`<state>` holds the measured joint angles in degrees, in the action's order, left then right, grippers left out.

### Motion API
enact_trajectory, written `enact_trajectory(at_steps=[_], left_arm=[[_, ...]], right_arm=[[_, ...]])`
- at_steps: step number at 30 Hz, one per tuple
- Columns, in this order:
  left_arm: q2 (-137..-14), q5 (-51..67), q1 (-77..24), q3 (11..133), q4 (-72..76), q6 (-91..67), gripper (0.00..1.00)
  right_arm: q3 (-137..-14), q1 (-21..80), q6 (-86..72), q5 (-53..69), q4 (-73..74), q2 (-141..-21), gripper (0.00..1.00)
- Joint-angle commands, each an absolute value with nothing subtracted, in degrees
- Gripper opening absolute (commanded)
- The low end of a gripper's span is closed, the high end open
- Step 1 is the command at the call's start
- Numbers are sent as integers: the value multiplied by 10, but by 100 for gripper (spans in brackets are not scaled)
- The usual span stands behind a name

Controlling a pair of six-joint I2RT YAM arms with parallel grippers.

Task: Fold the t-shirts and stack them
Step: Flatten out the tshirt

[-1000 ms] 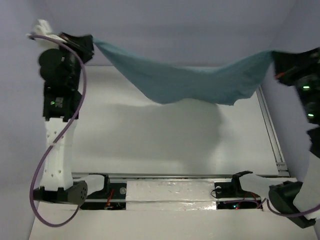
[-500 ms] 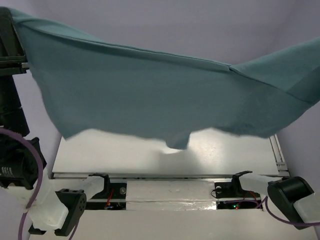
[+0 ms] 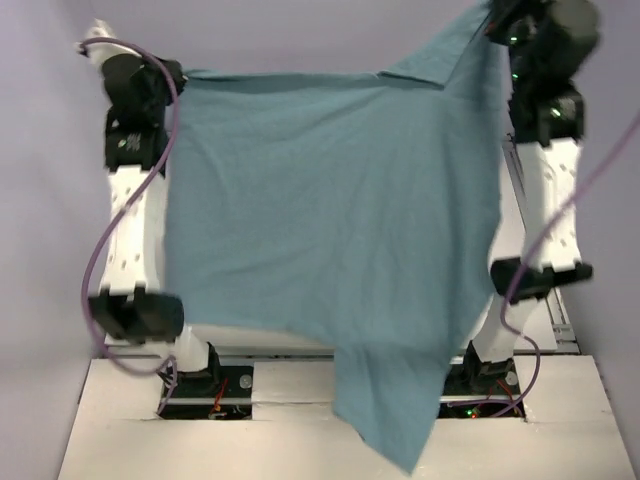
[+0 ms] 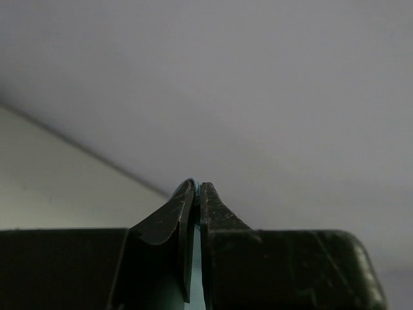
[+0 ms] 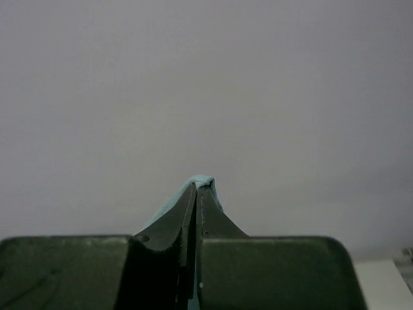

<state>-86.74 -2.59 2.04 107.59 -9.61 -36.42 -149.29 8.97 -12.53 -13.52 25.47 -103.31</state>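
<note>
A plain teal t-shirt (image 3: 320, 200) hangs spread out between my two raised arms and hides most of the table beneath it. My left gripper (image 3: 176, 76) is shut on its upper left corner. My right gripper (image 3: 494, 20) is shut on the upper right corner, slightly higher. One lower flap of the cloth (image 3: 390, 420) droops past the near edge between the arm bases. In the left wrist view the left gripper (image 4: 197, 186) pinches a thin teal sliver (image 4: 196, 278). In the right wrist view teal cloth (image 5: 202, 179) bulges over the tips of the shut right gripper (image 5: 197, 186).
Both white arm columns (image 3: 135, 230) (image 3: 545, 200) stand upright at the shirt's sides. A purple cable (image 3: 98, 262) loops beside the left arm. The arm bases (image 3: 205, 385) (image 3: 485, 380) sit at the near edge. A metal rail (image 3: 560, 320) runs along the table's right side.
The shirt hung sagging at the far back, then swept close under the camera. Now both arms stand upright and hold it stretched out flat, its lower flap drooping over the near edge.
</note>
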Motion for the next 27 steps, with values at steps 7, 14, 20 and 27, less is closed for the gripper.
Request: enact_trajectory(at_steps=[7, 14, 20, 27], left_arm=[[-1039, -11, 20, 1296, -119, -393, 0], [-1031, 25, 36, 1404, -69, -427, 0], [-994, 42, 67, 1341, -38, -421, 0], [-801, -17, 67, 1007, -12, -331, 0]], right_arm=[[-1573, -40, -265, -26, 190, -1159, 0], [-1580, -107, -374, 41, 111, -1086, 0], [-1484, -128, -356, 99, 192, -987, 0], [-987, -128, -318, 181, 226, -729, 0]])
